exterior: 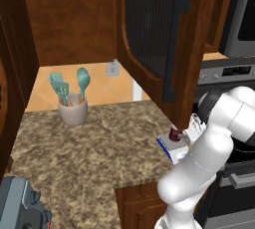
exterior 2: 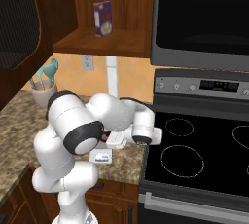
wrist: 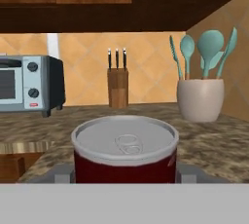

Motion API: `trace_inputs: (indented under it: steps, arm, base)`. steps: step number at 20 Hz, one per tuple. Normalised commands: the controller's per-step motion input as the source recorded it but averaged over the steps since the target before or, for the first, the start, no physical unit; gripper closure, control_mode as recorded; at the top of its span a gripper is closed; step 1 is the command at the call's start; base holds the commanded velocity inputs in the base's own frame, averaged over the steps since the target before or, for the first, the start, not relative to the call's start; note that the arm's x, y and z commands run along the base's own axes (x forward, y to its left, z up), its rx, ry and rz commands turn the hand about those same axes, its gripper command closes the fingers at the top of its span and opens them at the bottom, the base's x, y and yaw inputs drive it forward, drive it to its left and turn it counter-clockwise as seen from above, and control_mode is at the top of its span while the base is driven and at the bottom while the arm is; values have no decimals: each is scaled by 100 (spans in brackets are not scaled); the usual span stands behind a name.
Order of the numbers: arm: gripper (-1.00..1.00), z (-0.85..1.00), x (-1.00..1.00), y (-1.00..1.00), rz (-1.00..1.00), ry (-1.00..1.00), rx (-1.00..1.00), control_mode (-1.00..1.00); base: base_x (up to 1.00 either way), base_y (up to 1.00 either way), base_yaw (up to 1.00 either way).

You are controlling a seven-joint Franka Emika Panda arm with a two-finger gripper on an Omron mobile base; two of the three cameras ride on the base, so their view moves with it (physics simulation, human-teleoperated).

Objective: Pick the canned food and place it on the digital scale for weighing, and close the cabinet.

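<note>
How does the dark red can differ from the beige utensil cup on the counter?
The dark red cylindrical can with a silvery lid is sealed on top, with a pull ring; the beige ceramic cup is open and holds teal utensils. The can stands on the flat grey scale at the counter's edge; the cup stands directly on the speckled stone counter, nearer the wall. Both are upright and round.

- The canned food (exterior: 175,134) is mostly hidden behind the open cabinet (exterior: 159,39) door's lower corner.
- The digital scale (exterior: 172,148) is partly covered by the arm beside the can.
- The gripper's fingers beside the can cannot be made out.
</note>
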Motion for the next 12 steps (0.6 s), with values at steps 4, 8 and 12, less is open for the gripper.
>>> trace_inputs:
  steps: [4,8,12]
  arm:
    - [-100,0,-2,2,0,0,0,-100]
    - [-100,0,0,0,-1,0,0,-100]
    - [-100,0,-2,-26,-8,0,0,-100]
  base:
    - [0,0,0]
    - [0,0,0]
    - [0,0,0]
